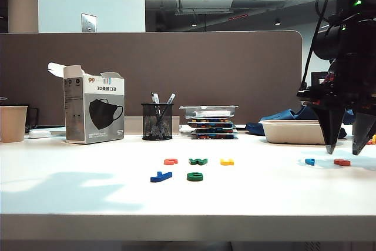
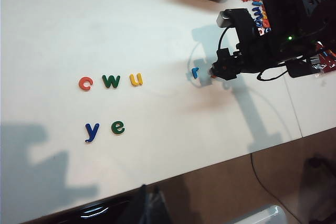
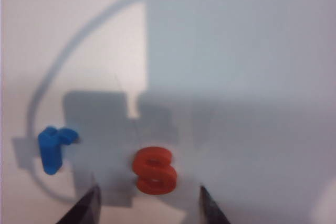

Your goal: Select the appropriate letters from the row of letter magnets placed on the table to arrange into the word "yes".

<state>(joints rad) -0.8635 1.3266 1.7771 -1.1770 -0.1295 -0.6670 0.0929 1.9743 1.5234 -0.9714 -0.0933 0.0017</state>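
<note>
On the white table (image 1: 88,192) a dark blue y (image 1: 160,176) and a dark green e (image 1: 194,176) lie side by side, in front of a red-orange c (image 1: 170,161), a green w (image 1: 198,161) and a yellow u (image 1: 227,161). Further right lie a light blue r (image 1: 309,161) and the red-orange s (image 1: 341,162). My right gripper (image 1: 348,144) hangs open just above the s (image 3: 154,170), its fingertips (image 3: 92,196) standing to either side of the letter, apart from it. My left gripper (image 2: 149,195) is shut and empty high over the table's front edge, well away from the y (image 2: 92,131) and e (image 2: 117,127).
A beige bin of spare letters (image 1: 291,131) stands behind the right gripper. Along the back are a mask box (image 1: 94,110), a mesh pen holder (image 1: 157,121), stacked trays (image 1: 208,121) and a paper cup (image 1: 13,123). A brown partition closes off the rear.
</note>
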